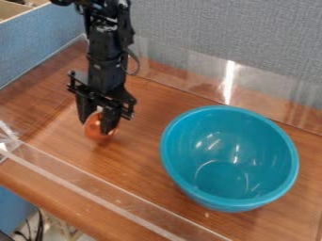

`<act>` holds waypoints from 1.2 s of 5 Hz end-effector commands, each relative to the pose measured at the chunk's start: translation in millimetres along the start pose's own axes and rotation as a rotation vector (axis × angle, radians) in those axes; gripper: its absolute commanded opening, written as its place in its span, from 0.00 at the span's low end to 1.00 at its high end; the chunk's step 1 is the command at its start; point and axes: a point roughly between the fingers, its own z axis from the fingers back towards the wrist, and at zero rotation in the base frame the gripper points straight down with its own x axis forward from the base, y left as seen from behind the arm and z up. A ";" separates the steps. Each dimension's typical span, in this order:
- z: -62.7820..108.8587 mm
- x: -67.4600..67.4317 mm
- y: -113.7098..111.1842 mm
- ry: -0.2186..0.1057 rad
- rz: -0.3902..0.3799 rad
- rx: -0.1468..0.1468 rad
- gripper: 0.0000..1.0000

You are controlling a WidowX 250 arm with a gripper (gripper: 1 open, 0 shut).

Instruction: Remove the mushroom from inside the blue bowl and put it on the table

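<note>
Far left: a clear acrylic wall (75, 184) runs along the near edge of the worktop (56, 127), which is reddish-brown with a wood grain. Behind it, upper left, a blue-grey panel (38, 52) stands at the back.

Left of centre: the black arm (105, 42) comes down from the top of the view, with the claw (101, 125) pointing straight down at the worktop. Its two black fingers (83, 110) hang on either side of the mushroom (98, 127). Claw pinching the mushroom: fingers pressed in against the reddish-brown cap, which shows between and just below them. Cream stem barely discernible from this view. The mushroom sits low, at or just above the worktop surface; whether it actually touches the wood cannot be told. A dark shadow lies directly beneath it.

Centre: bare wood grain separates the claw from the bowl; the two are well apart.

Right: the blue bowl (270, 193) sits upright on the worktop, teal, glossy, wide. Its interior shows only highlights and smooth wall. More clear acrylic wall (227, 75) stands behind it, in front of a grey backdrop (239, 33)
</note>
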 end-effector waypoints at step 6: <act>-8.6 8.8 8.7 -0.022 0.027 -0.017 1.00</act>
